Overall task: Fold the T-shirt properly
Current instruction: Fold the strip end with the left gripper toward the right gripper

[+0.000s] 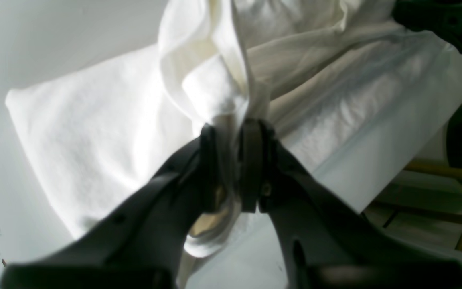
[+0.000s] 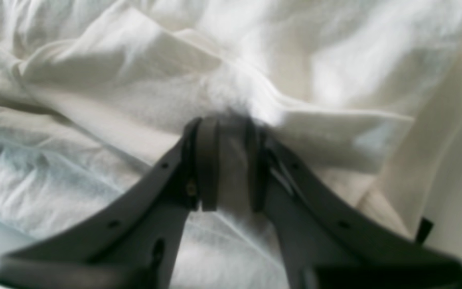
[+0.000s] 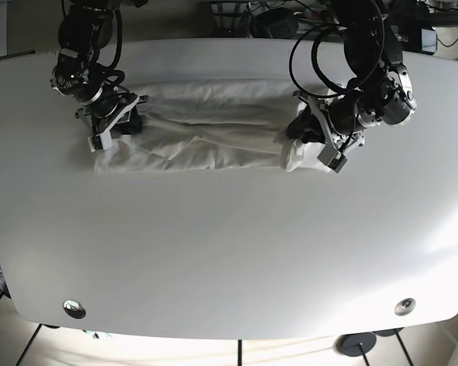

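Observation:
The T-shirt (image 3: 206,130) lies as a long white band across the far half of the table, plain white side showing, no print visible. My left gripper (image 3: 296,131) is at its right end, shut on a bunched fold of the T-shirt (image 1: 223,92) that it lifts slightly; the cloth fills the gap between the fingers (image 1: 251,160). My right gripper (image 3: 133,122) is at the left end, shut on a fold of the T-shirt (image 2: 231,132) near the table. Its fingers (image 2: 207,164) pinch white cloth.
The white table (image 3: 229,244) extends wide toward the front, with two metal discs near the front edge (image 3: 74,308) (image 3: 404,306). Cables and equipment sit behind the far edge (image 3: 267,19). In the left wrist view the table edge (image 1: 375,160) and a wooden stand beyond it show.

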